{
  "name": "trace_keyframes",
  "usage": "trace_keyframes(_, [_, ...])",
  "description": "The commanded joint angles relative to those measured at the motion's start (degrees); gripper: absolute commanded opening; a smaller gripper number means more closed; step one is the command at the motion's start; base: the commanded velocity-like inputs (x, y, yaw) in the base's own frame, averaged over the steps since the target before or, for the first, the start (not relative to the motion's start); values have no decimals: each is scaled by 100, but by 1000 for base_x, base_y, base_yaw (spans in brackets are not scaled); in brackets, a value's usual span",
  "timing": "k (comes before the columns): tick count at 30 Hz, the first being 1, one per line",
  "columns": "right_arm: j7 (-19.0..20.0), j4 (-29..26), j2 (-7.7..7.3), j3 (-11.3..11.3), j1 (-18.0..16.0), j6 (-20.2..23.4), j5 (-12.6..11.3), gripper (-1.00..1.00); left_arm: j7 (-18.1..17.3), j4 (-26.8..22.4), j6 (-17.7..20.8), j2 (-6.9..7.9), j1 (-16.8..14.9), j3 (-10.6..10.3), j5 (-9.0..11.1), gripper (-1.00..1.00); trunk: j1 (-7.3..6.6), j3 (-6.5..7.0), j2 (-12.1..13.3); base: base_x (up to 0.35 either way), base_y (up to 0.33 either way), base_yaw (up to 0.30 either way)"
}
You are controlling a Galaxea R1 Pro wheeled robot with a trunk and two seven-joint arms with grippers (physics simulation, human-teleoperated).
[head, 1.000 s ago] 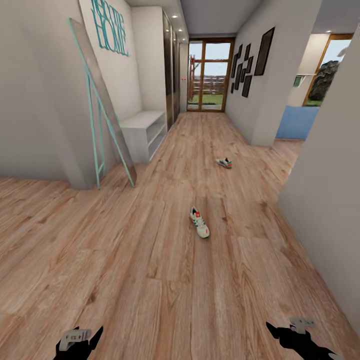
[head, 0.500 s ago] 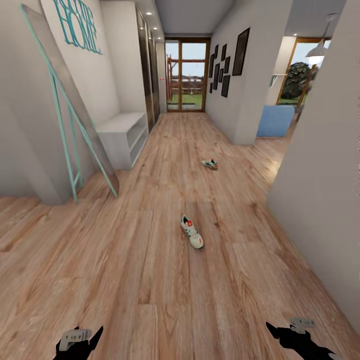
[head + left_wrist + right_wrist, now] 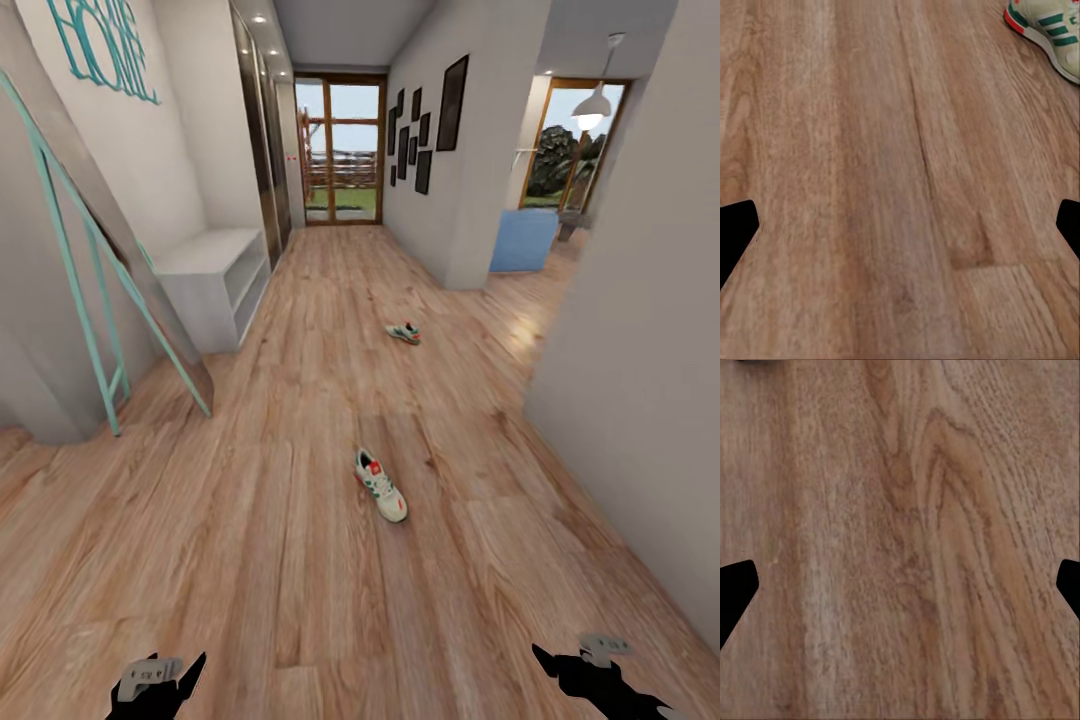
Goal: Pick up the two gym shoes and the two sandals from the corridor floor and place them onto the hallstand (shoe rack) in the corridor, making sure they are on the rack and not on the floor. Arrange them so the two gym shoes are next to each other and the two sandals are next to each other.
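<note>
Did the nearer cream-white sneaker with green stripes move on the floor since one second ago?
No. The nearer cream-white sneaker with green stripes lies on the same wood-plank floor boards; the camera advanced and turned.

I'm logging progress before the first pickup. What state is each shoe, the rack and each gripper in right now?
Near gym shoe: upright on its sole on the corridor floor, not picked up.
Far gym shoe: on the floor farther down the corridor.
Hallstand: both visible shelves bare.
Left gripper: open, empty.
Right gripper: open, empty.
</note>
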Motion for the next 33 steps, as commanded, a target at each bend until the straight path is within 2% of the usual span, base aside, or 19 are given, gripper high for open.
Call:
trace_keyframes(1, [20, 5, -1, -49, -4, -24, 58, 100, -57, 9, 10, 0, -4, 12, 59, 100, 2, -5, -2, 282, 225, -18])
trace_keyframes(33, [12, 5, -10, -49, -4, -24, 58, 100, -57, 9, 8, -4, -4, 12, 59, 100, 2, -5, -2, 244, 235, -2])
